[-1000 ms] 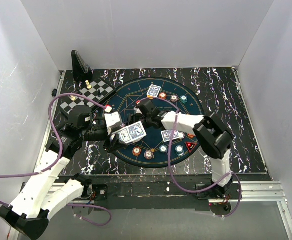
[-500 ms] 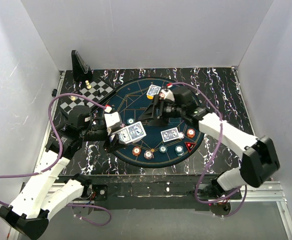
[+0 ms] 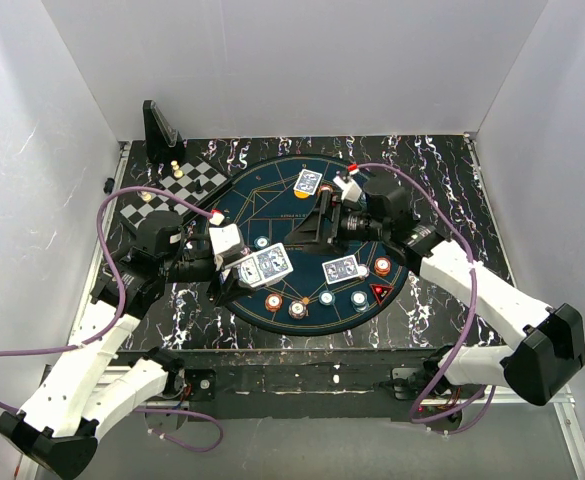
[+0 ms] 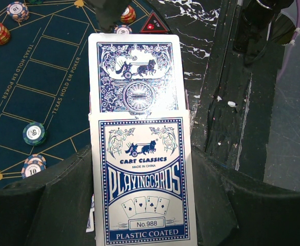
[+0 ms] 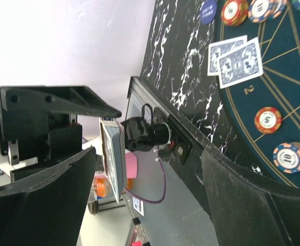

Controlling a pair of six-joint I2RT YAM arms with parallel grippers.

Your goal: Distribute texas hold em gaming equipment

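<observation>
My left gripper is shut on a blue-and-white playing card box held over the mat's near-left part. In the left wrist view the box fills the jaws and a blue-backed card sticks out of its far end. My right gripper is open and empty, just right of the box. In the right wrist view the box shows edge-on beyond the spread fingers. Two card pairs and several chips lie on the mat.
The round dark blue mat fills the table's middle. A checkered board with chess pieces and a black stand are at the far left. A red triangular marker lies at the mat's near right. White walls surround the table.
The right arm has unfolded, its elbow swinging out to the right, and its gripper has drawn back a little from the box. The left arm and box have not moved.
</observation>
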